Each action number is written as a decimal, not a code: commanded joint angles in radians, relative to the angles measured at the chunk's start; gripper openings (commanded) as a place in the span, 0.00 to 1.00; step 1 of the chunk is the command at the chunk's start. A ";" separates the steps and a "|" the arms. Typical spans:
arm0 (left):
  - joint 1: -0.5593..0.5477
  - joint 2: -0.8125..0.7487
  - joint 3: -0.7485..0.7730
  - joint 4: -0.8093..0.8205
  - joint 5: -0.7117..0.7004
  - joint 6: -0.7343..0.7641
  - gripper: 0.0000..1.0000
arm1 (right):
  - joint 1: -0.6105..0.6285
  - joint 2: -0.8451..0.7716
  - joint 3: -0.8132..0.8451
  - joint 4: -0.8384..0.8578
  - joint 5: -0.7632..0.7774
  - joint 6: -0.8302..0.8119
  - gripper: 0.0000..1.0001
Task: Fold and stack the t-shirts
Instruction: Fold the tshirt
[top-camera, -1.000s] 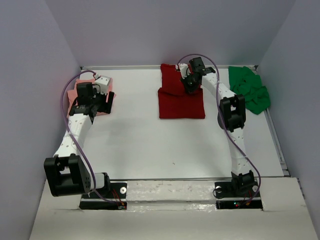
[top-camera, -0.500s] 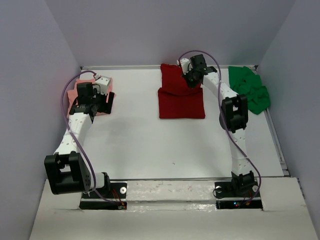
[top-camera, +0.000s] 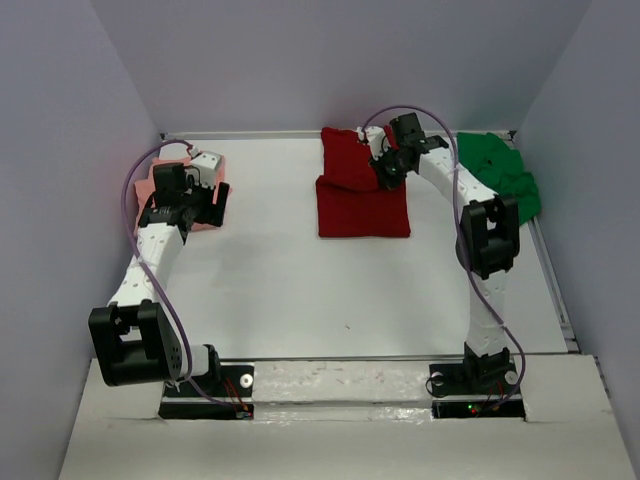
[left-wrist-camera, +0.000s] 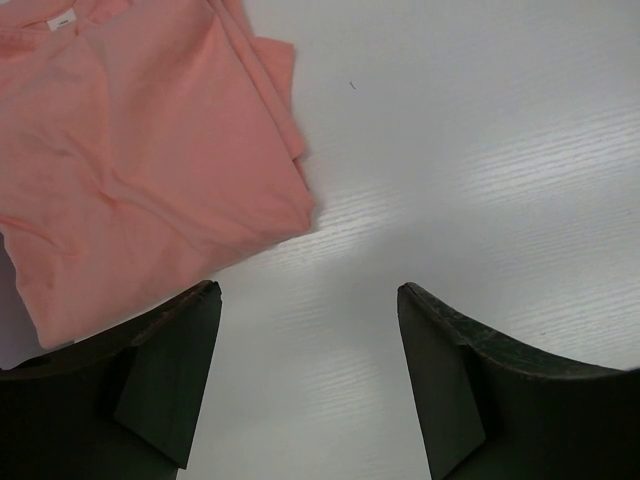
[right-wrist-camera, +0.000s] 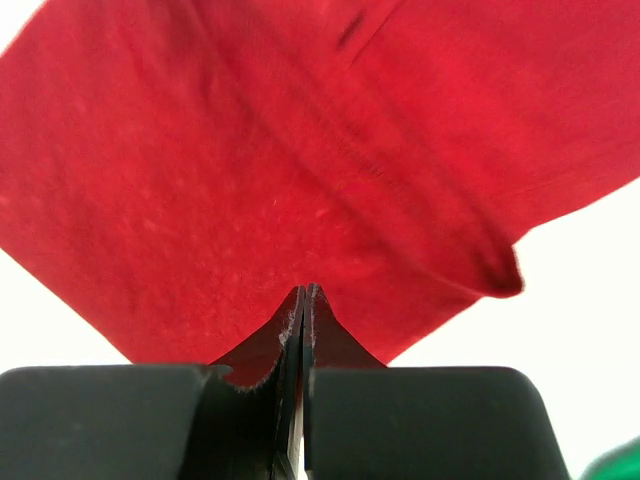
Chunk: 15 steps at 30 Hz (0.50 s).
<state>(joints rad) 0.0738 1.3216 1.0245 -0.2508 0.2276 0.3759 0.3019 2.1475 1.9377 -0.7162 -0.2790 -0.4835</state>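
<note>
Left fingers (left-wrist-camera: 168, 385) spread wide, empty, beside one salmon pink t-shirt (left-wrist-camera: 130, 150), right fingers (right-wrist-camera: 200, 420) closed on nothing above one dark red t-shirt (right-wrist-camera: 250, 200), one green t-shirt (top-camera: 512, 180) far right, three in all

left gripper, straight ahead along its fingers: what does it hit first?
Most likely bare table: the open left gripper points at white surface just off a corner of the salmon pink t-shirt. The finger nearest the shirt may clip its edge; depth is unclear.

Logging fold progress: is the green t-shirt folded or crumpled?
Crumpled: the green t-shirt lies as a bunched heap with irregular, lumpy edges, not a flat rectangle.
</note>
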 joint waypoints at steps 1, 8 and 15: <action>0.004 0.004 0.045 0.005 0.012 -0.006 0.82 | 0.005 0.057 -0.019 -0.029 0.000 -0.033 0.00; 0.004 0.002 0.040 0.002 -0.005 0.000 0.82 | 0.014 0.153 0.063 -0.058 0.003 -0.044 0.00; 0.004 0.004 0.039 0.005 -0.014 0.001 0.82 | 0.014 0.189 0.118 -0.058 0.020 -0.059 0.00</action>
<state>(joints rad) 0.0738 1.3327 1.0275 -0.2523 0.2195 0.3763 0.3038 2.3177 1.9995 -0.7708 -0.2695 -0.5236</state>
